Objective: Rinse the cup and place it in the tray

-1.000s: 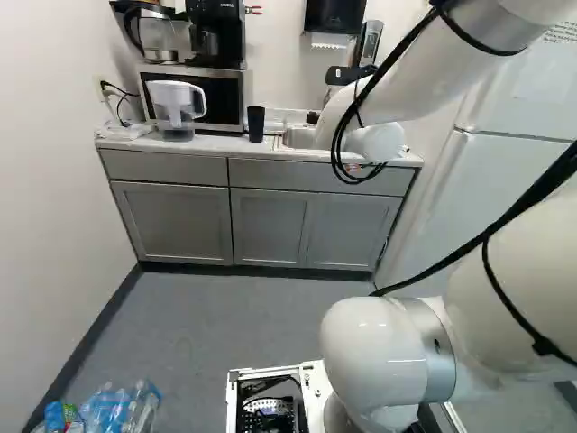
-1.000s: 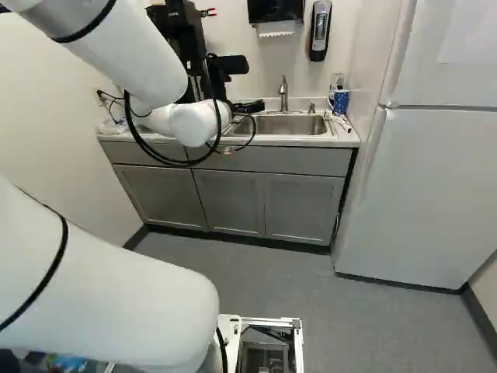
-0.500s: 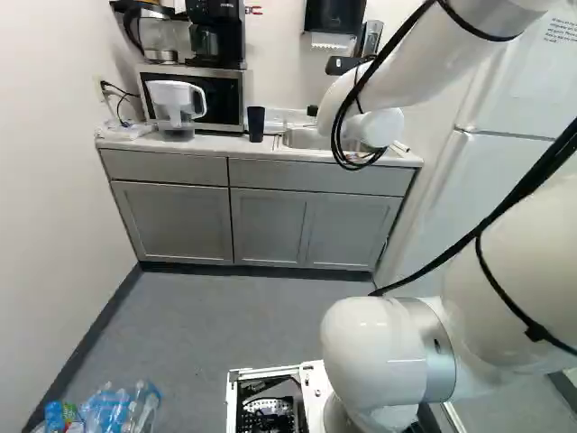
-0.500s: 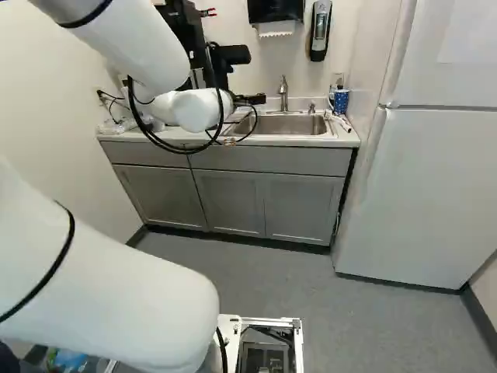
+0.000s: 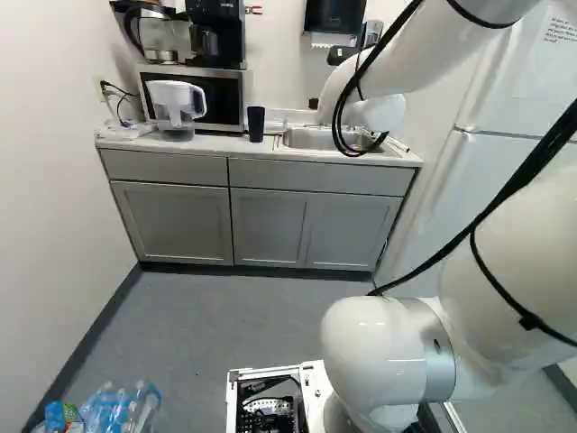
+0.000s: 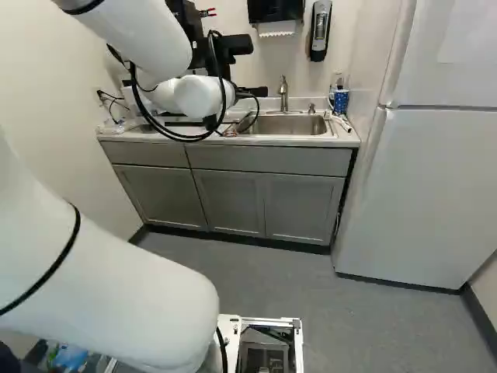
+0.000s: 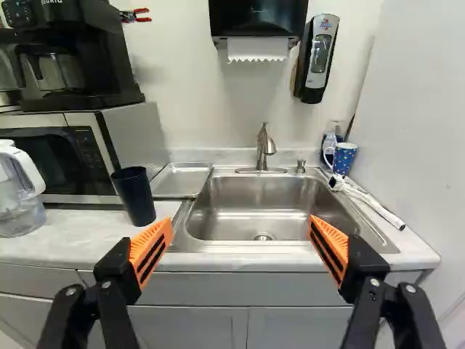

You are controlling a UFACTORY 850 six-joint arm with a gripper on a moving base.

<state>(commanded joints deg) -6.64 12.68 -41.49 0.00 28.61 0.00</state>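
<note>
Gripper (image 6: 256,91) spread wide: in the wrist view its two fingers stand far apart, orange pads (image 7: 151,243) facing one another, with nothing pinched between them. Sink (image 7: 265,203) is ahead, its basin showing through the gap, faucet (image 7: 264,149) at the back rim. Black cup (image 7: 134,196) stands on the counter (image 7: 80,236), in front of the microwave (image 7: 134,142) and just beside the metal tray (image 7: 182,179) — not in it. From the left base view the cup reads upright and apart from the gripper. Tray lies flat, between microwave and sink, near the wall. Blue patterned mug (image 7: 344,158) noted on the counter, on the side of the sink away from the black cup; white pitcher (image 7: 18,193) in front of the microwave. Print, as far as I can see it from where I stand: light lettering on the coffee maker (image 7: 73,65) atop the microwave; a small label high on the soap dispenser (image 7: 318,62); a faint mark on the front of the paper towel dispenser (image 7: 258,18); and — at the right of the left base view — a sheet (image 5: 561,29) bearing dark printed lines, up on the refrigerator (image 6: 435,186). Wording of these not transcribed.
</note>
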